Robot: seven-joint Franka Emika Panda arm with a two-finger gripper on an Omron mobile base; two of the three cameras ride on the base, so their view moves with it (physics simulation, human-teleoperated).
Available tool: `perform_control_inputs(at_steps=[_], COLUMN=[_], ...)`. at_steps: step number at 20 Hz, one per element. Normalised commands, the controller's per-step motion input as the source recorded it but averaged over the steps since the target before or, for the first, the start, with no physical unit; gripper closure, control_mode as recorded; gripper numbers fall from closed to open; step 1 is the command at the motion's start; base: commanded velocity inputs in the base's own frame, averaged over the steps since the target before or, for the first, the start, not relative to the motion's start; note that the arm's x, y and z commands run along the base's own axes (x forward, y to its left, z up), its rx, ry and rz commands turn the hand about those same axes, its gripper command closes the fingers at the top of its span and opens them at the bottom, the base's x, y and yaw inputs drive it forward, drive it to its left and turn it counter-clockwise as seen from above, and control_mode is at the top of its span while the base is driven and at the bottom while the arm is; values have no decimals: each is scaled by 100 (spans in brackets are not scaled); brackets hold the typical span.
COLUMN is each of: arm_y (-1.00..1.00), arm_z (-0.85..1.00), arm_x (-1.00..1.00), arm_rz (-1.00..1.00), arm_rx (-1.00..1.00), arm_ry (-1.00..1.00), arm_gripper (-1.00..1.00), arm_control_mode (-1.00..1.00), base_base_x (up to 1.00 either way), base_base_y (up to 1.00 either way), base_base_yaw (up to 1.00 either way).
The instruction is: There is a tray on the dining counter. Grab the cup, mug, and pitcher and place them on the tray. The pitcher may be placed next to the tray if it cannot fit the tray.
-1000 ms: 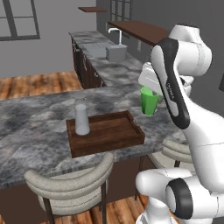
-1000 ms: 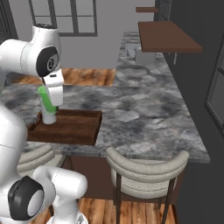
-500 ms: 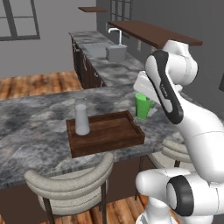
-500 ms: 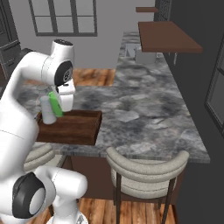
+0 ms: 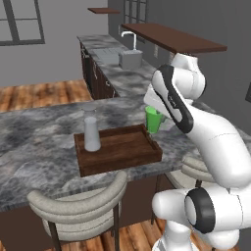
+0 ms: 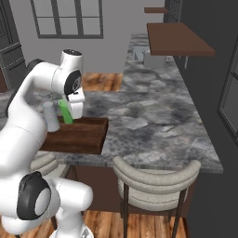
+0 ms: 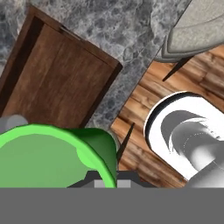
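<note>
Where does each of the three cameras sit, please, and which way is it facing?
Left base view: behind the arm's left, looking forward and down at the tray with the pitcher; arm at right.
Right base view: behind its right, same dining counter; arm at left.
Hand view: on the hand, looking down past the held cup.
Both base views share tray, pitcher and cup.

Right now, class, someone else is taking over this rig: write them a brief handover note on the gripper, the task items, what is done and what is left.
Gripper: shut on the cup, held above the counter by the tray's right end.
Pitcher: upright on the tray's left part.
Mug: not spotted from here.
Done: pitcher placed, cup picked up.
Left: set the cup on the tray, then find and bring the mug.
</note>
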Motion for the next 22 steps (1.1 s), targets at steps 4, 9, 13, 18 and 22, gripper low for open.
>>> perform_control_inputs(at_steps=[4,9,13,18,22], arm_y=[0,0,0,0,0], arm_z=[-41,-27,-29,-35,-38], arm_x=[28,19,28,22,12], arm_rz=[0,0,0,0,0], arm_rx=[0,0,0,0,0], arm_ry=[9,16,6,0,-1], arm_gripper=[100,100,100,100,100], arm_control_mode=[-100,-100,-100,-100,-100], base_base_x=[0,0,0,0,0], base_base_y=[0,0,0,0,0], base_base_yaw=[0,0,0,0,0])
